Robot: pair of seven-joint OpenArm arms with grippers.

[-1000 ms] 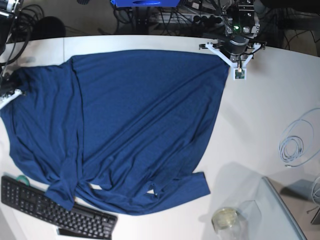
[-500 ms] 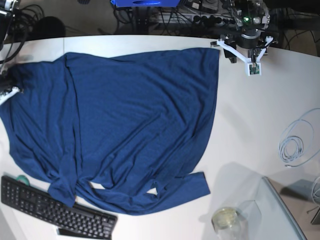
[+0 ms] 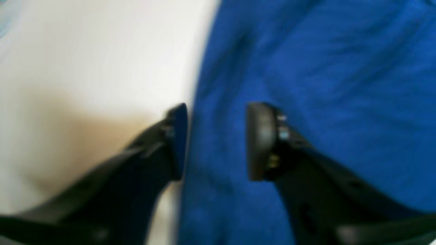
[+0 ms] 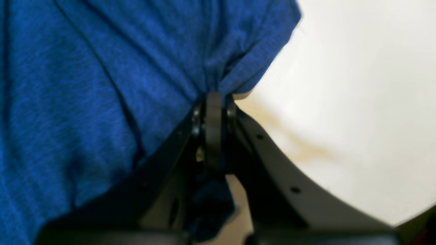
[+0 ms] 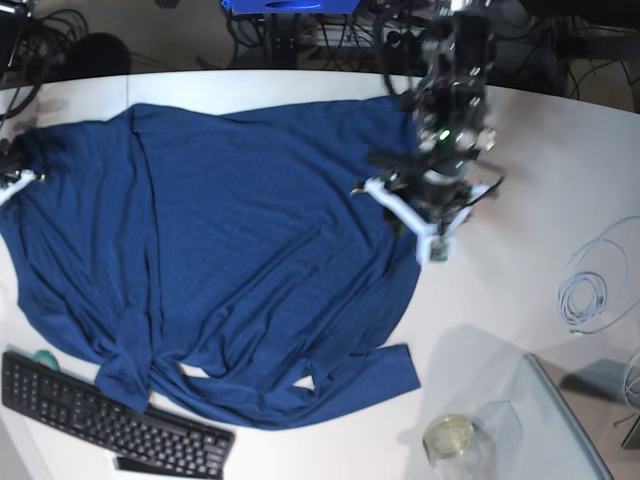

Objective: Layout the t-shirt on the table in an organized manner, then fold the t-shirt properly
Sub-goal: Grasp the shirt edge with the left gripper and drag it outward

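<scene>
The dark navy t-shirt [image 5: 260, 250] lies spread over the white table [image 5: 520, 220], with a sleeve bunched near the front edge. My left gripper [image 3: 216, 141] hangs open over the shirt's right edge [image 3: 306, 85]; one fingertip [image 3: 177, 139] is above bare table and the other fingertip [image 3: 260, 139] above cloth. In the base view that arm [image 5: 440, 170] hovers over the shirt's right side. My right gripper [image 4: 214, 102] is shut on a pinched fold of the t-shirt [image 4: 102, 85], at the table's far left [image 5: 12, 178].
A black keyboard [image 5: 110, 420] lies at the front left, touching the shirt's hem. A glass jar [image 5: 452, 440] and a clear box [image 5: 565, 420] stand at the front right. A coiled pale cable [image 5: 590, 285] lies at the right. Tangled cables run behind the table.
My left gripper let go of the shirt's far right corner, opened, and swung toward the front over the shirt's right edge. The right gripper has kept its grip in place.
</scene>
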